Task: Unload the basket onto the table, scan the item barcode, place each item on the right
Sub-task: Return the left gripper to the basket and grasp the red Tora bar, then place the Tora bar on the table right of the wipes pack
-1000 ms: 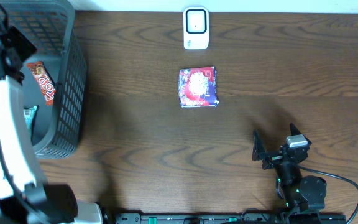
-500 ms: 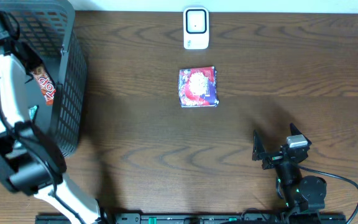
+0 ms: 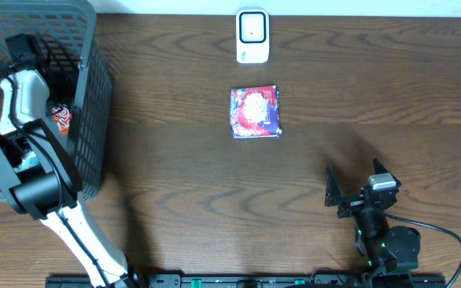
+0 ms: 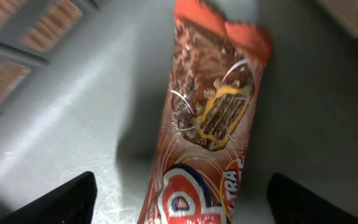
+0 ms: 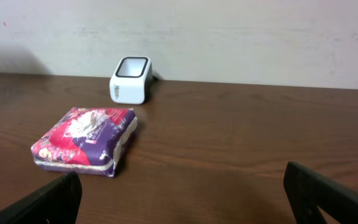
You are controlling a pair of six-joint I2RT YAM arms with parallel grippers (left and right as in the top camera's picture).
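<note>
A dark grey mesh basket (image 3: 94, 120) stands at the left end of the brown wooden table (image 3: 374, 96).

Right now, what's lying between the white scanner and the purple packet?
Nothing: only bare tabletop separates the white scanner from the purple packet, as both the overhead and right wrist views show.

Red snack packet (image 4: 207, 124) flat in basket (image 3: 94, 104)

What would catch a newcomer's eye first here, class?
The orange snack wrapper fills the left wrist view, lying in the grey basket at the left of the table, with the left pincer open over it. At mid-table lies a red and purple packet, the white scanner just beyond it.
</note>
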